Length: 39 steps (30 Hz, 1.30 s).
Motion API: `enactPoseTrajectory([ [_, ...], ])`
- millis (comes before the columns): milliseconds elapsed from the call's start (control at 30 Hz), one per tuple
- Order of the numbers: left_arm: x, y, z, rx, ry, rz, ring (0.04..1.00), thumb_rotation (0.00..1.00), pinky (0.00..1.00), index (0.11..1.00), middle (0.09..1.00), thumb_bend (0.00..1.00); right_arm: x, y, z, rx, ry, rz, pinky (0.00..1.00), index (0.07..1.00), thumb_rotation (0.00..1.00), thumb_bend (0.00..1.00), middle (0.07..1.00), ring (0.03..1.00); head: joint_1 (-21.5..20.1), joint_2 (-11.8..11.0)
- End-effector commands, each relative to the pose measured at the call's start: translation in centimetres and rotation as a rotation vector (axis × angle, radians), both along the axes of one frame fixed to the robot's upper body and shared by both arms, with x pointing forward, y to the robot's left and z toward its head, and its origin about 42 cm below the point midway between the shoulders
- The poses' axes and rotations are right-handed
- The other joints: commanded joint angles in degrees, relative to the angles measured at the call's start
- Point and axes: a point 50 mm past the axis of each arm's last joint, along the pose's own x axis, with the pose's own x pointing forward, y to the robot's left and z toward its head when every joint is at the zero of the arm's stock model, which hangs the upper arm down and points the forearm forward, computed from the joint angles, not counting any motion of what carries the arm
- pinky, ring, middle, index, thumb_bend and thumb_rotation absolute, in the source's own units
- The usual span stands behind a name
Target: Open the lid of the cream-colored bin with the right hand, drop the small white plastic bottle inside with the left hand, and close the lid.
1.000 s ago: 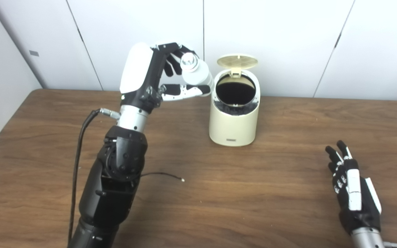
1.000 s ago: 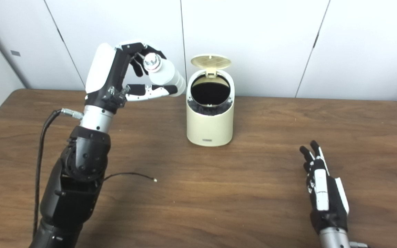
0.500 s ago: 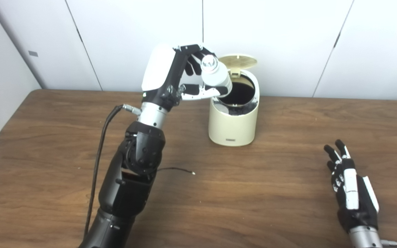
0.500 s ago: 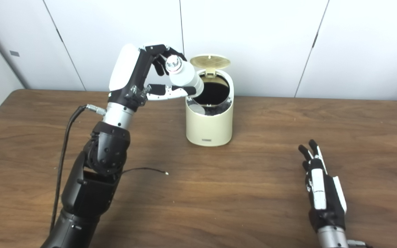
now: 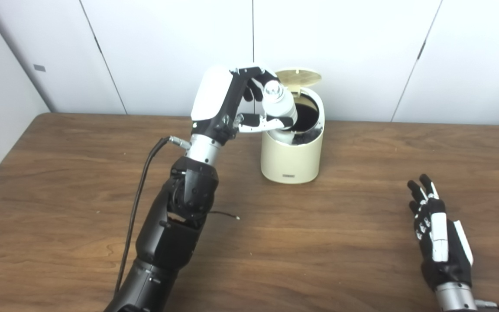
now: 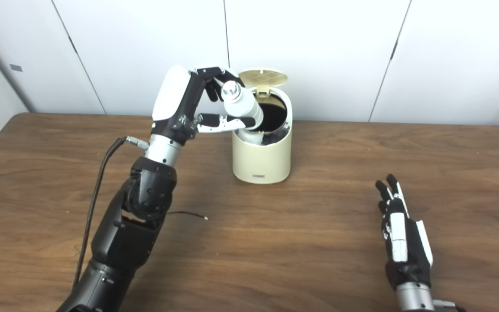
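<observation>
The left hand (image 5: pixel 249 102) grips the bottle (image 5: pixel 280 110) tilted, base low over the bin (image 5: pixel 292 151) mouth — lid (image 5: pixel 298 76) up. The right hand (image 5: pixel 438 236) lies slack, well apart.

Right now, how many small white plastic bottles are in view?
1. The small white plastic bottle is in the left hand, over the open cream-colored bin. Others may be hidden inside.

- The table (image 5: pixel 340 242) under me is brown wood grain, smooth with a dull sheen.
- The bin (image 5: pixel 292 156) looks like matt cream plastic.
- The bottle (image 5: pixel 280 108) is smooth white plastic with a shiny silvery cap.
- My left hand (image 5: pixel 228 104) wears a glossy white shell over black plastic.
</observation>
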Motion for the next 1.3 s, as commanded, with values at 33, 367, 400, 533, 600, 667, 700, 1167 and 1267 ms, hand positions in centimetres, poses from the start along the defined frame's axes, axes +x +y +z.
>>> enactPoseTrajectory([
  [33, 0.6, -0.7, 2.3, -0.004, -0.114, -0.008, 0.412, 0.00, 0.37, 0.475, 0.525, 0.50, 0.4, 0.4, 0.0, 0.014, 0.015, 0.013, 1.00, 0.984, 1.00, 0.69, 0.943, 1.000, -0.2, 0.0],
  [367, 1.0, -0.9, 1.9, -0.002, -0.116, -0.003, 0.408, 0.00, 0.37, 0.478, 0.527, 0.50, 0.5, 0.7, -0.2, 0.020, 0.039, 0.024, 1.00, 0.985, 1.00, 0.70, 0.954, 1.000, -0.4, 0.0],
  [400, 1.0, -0.9, 1.8, -0.002, -0.116, -0.005, 0.408, 0.00, 0.37, 0.478, 0.527, 0.50, 0.5, 0.7, -0.2, 0.015, 0.038, 0.026, 1.00, 0.984, 1.00, 0.69, 0.954, 1.000, -0.4, 0.0],
  [533, 1.3, -1.0, 1.5, 0.005, -0.115, -0.010, 0.408, 0.00, 0.37, 0.478, 0.530, 0.50, 0.5, 0.8, -0.1, 0.014, 0.040, 0.026, 1.00, 0.982, 1.00, 0.70, 0.960, 1.000, -0.6, -0.1],
  [600, 1.4, -1.0, 1.3, 0.005, -0.111, -0.011, 0.408, 0.00, 0.37, 0.480, 0.527, 0.50, 0.5, 0.8, -0.1, 0.016, 0.041, 0.024, 1.00, 0.983, 1.00, 0.70, 0.964, 1.000, -0.6, -0.1],
  [667, 1.7, -1.1, 1.0, -0.005, -0.095, -0.013, 0.410, 0.00, 0.37, 0.481, 0.528, 0.50, 0.6, 0.8, -0.2, 0.016, 0.041, 0.025, 1.00, 0.983, 1.00, 0.70, 0.963, 1.000, -0.7, -0.1],
  [700, 1.8, -1.1, 0.8, -0.010, -0.088, -0.017, 0.411, 0.00, 0.38, 0.480, 0.528, 0.50, 0.6, 0.8, -0.2, 0.013, 0.040, 0.025, 1.00, 0.983, 1.00, 0.71, 0.963, 1.000, -0.7, -0.1],
  [1167, 1.9, -1.2, -0.4, -0.001, -0.066, -0.022, 0.382, 0.00, 0.32, 0.512, 0.516, 0.50, 0.6, 0.7, -0.2, 0.002, 0.033, 0.062, 1.00, 0.999, 1.00, 0.65, 0.962, 1.000, -0.7, 0.2],
  [1267, 1.9, -1.1, -0.4, 0.019, -0.049, -0.016, 0.376, 0.00, 0.31, 0.524, 0.504, 0.50, 0.5, 0.6, -0.2, -0.009, 0.032, 0.072, 1.00, 1.000, 1.00, 0.65, 0.959, 1.000, -0.7, 0.3],
])
